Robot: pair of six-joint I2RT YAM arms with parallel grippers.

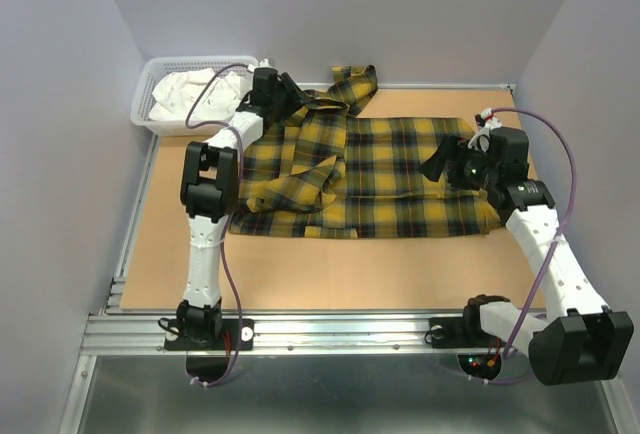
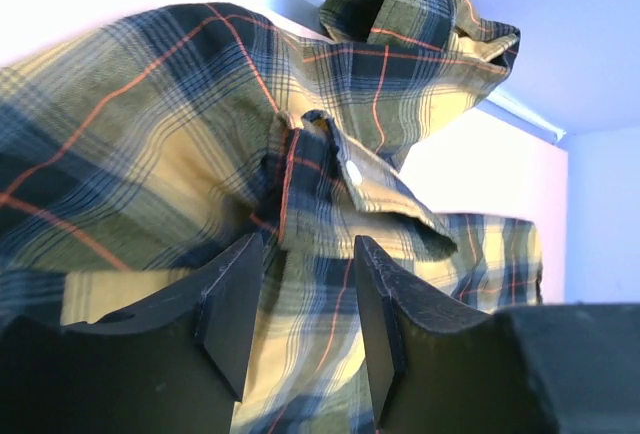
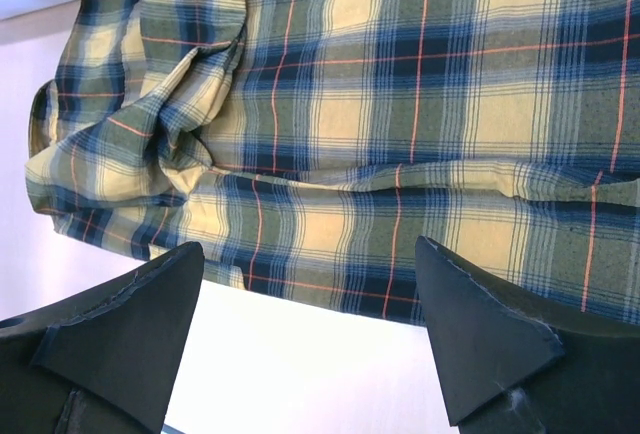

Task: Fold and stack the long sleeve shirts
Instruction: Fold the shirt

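Plaid flannel shirt (image 1: 400, 179) lies spread on the worktop (image 1: 330, 264), filling the far half and mostly flat. One sleeve is bunched into a heap on the left of the body (image 1: 305, 179), and the other sleeve (image 1: 355, 84) trails off toward the far edge. Its long axis runs left-right. The collar end looks to point left toward the white basket (image 1: 165, 104) and the hem right, though the collar itself is hard to make out. Left tool (image 2: 307, 249) is down at the far-left end, likely to take the cuff end of a sleeve for straightening or the first fold. Its fingers (image 2: 235, 294) stand partly apart with a ridge of cloth in the gap, and I can't tell whether they bite on it. Right tool (image 3: 308, 254) hovers above the near-right hem edge, spread wide and holding nothing, probably staged to pin or lift that end when the left one pulls. My read: the shirt needs flattening first, as the heaped sleeve would otherwise get trapped in any fold. White cloth sits in the basket, apart from the shirt.
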